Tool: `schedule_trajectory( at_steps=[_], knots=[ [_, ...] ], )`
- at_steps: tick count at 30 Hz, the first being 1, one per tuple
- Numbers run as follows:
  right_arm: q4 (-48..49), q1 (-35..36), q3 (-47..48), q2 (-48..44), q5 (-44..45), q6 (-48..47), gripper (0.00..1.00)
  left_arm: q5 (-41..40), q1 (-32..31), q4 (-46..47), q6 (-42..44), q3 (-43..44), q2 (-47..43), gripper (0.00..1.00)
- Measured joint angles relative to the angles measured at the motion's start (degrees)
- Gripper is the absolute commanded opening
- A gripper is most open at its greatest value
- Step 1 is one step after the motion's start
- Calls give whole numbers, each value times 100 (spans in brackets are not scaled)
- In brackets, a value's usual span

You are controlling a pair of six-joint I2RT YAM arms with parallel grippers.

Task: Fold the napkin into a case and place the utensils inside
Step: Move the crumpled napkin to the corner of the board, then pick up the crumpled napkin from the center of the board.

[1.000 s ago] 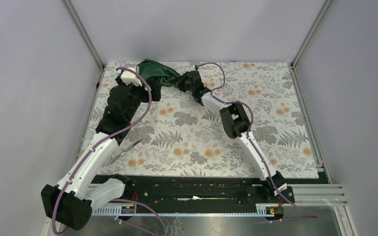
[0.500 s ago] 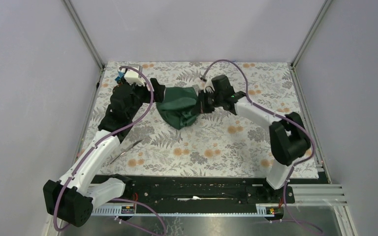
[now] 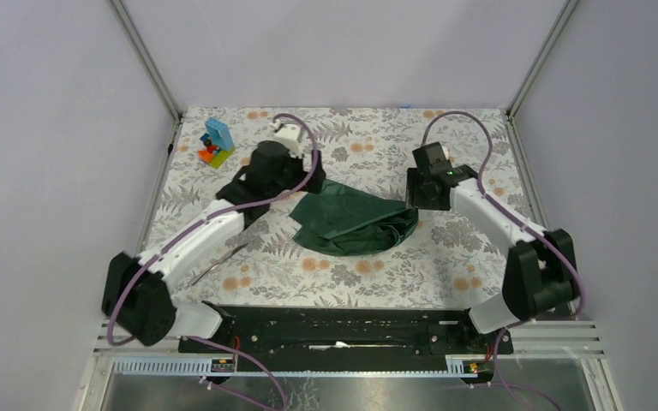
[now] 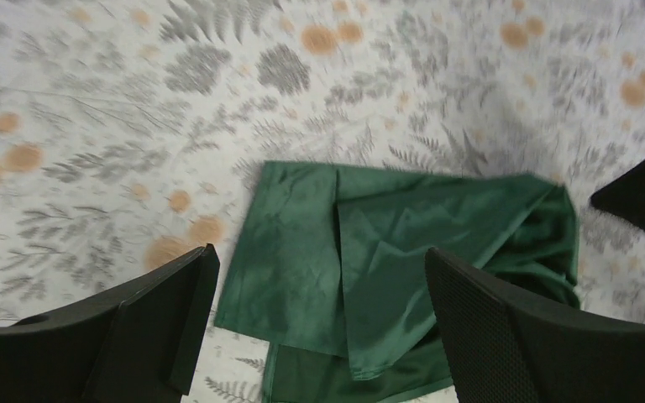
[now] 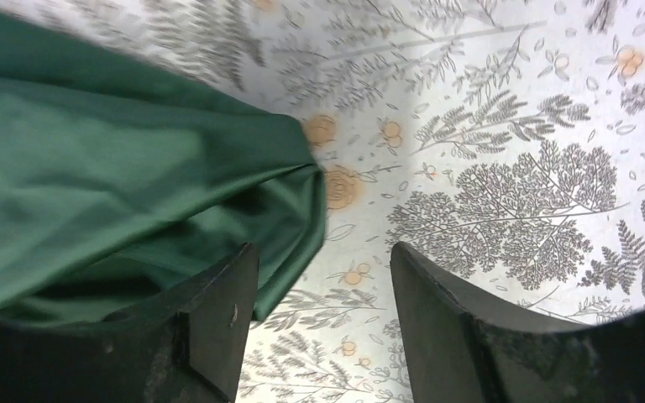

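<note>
Loosely bunched, the napkin stretches left to right.

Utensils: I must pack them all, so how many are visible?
1: a utensil lies beside the left arm, left of the napkin; others may be hidden under arm or cloth.

The napkin is soft dark green cloth, creased, with a faint satin sheen along its folds. The counter is covered in matt printed fabric, grey ferns and orange blooms, lying smooth. The left fingers are matt black plastic, their inner faces finely dimpled. The right fingers are the same black plastic, smoother, with a dull shine. At 8 o'clock the utensil looks like thin metal. At 10 o'clock the blocks are bright coloured plastic.
</note>
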Motion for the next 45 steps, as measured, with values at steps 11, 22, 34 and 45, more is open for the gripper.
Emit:
schedule_trajectory(
  at_steps=[11, 22, 34, 45],
  knots=[
    [887, 96, -1075, -1609, -1749, 149, 66, 649, -387, -1471, -525, 968, 2280, 92],
    [988, 96, -1788, -1589, -2430, 308, 64, 1414, -417, -1722, -750, 761, 2715, 80],
    [1255, 96, -1788, -1587, -2562, 389, 62, 2258, -634, -1502, -824, 748, 2988, 35],
    [1550, 164, -1777, -1410, -2476, 573, 59, 3296, -1405, -986, -748, 634, 2697, 78]
  ],
)
